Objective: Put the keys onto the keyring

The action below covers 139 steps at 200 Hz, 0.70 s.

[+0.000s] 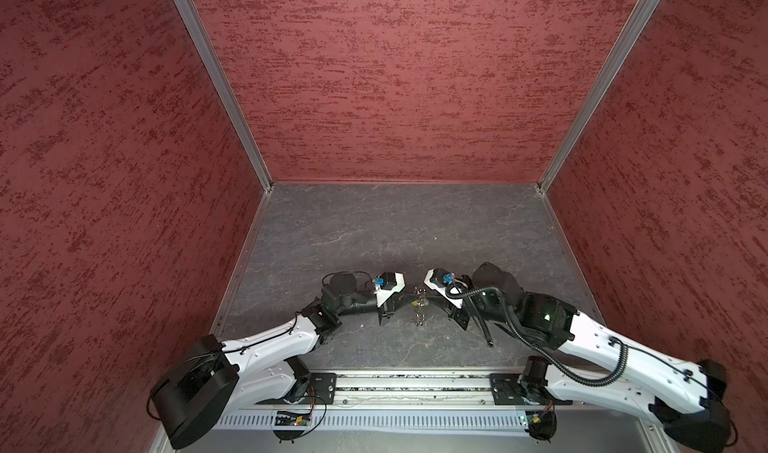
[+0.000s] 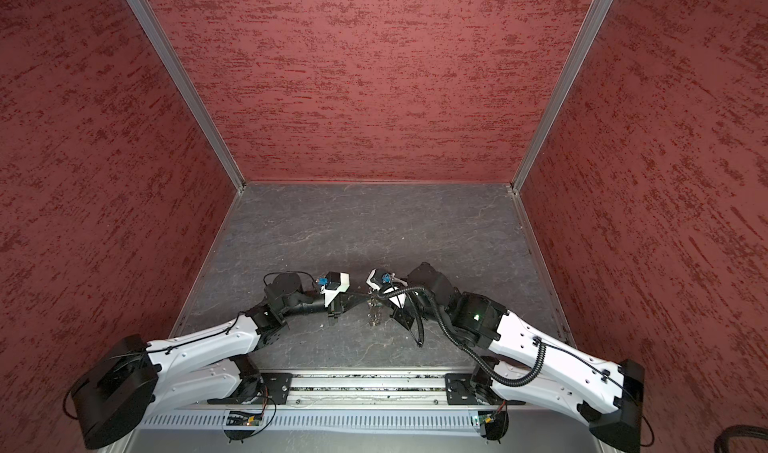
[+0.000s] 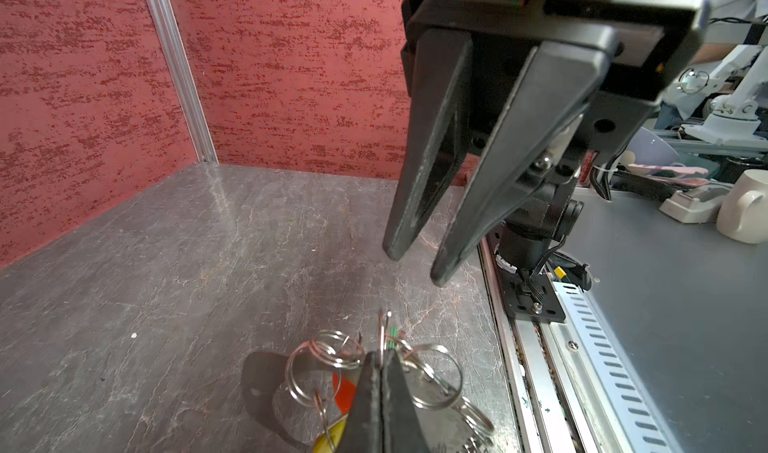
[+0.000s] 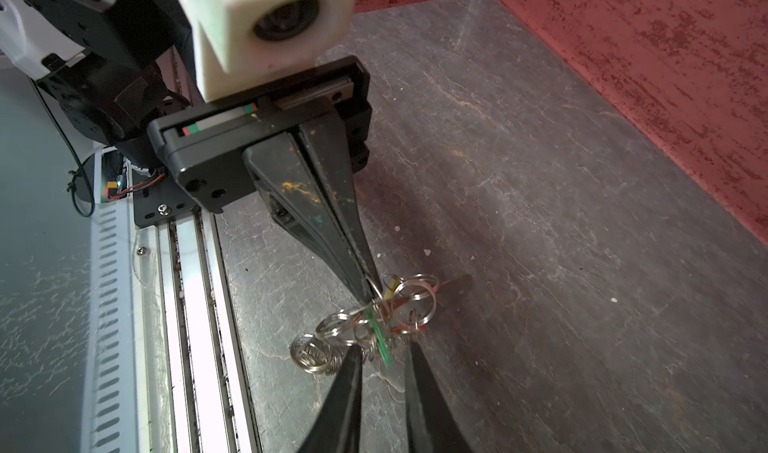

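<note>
The keyring is a bunch of linked silver rings hanging above the grey floor, small in both top views. My left gripper is shut on one of its rings, as the right wrist view also shows. A red key and a yellow key dangle from the rings below the fingers. A green key hangs among the rings. My right gripper faces the left one, jaws a little apart. Its tips stand short of the green key, with nothing between them. From the left wrist its gap is clear.
Red textured walls close the grey stone-patterned floor on three sides. A metal rail with the arm bases runs along the front edge. A white mug stands outside the cell. Small white crumbs lie on the floor.
</note>
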Available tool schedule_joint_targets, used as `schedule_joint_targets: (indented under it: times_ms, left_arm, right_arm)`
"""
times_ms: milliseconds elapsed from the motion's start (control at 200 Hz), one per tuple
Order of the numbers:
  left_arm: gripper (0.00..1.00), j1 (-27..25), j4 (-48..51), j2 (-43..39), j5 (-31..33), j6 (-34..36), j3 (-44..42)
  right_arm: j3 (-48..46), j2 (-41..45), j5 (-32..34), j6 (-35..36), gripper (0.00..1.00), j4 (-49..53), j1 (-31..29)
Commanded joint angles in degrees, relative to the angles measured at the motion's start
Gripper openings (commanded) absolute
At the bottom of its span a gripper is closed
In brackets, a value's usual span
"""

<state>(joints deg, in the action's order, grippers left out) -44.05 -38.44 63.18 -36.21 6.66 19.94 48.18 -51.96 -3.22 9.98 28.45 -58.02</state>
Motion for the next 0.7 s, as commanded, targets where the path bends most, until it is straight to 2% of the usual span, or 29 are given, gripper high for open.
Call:
schedule_joint_targets:
  times_ms: [0, 306, 566, 691]
  left_arm:
    - [0.00, -0.25, -10.39, 0.91, -0.25, -4.20, -0.84]
    - [0.00, -0.56, -26.54, 5.08, -5.96, -7.86, -3.77]
    - [0.00, -1.11, -28.86, 5.99, -9.41, -7.75, -3.12]
    - [0.00, -1.15, -28.85, 6.17, -10.24, -7.72, -2.63]
  right_arm:
    - [-1.30, 1.00, 0.77, -1.23, 0.18, -5.08, -0.10]
    - [-5.12, 5.85, -1.23, -1.90, 0.20, -8.77, -0.09]
    - [-6.03, 6.01, -7.15, -2.00, 0.21, -9.80, -0.04]
    - [-5.84, 5.74, -7.92, -1.89, 0.20, -9.71, -0.01]
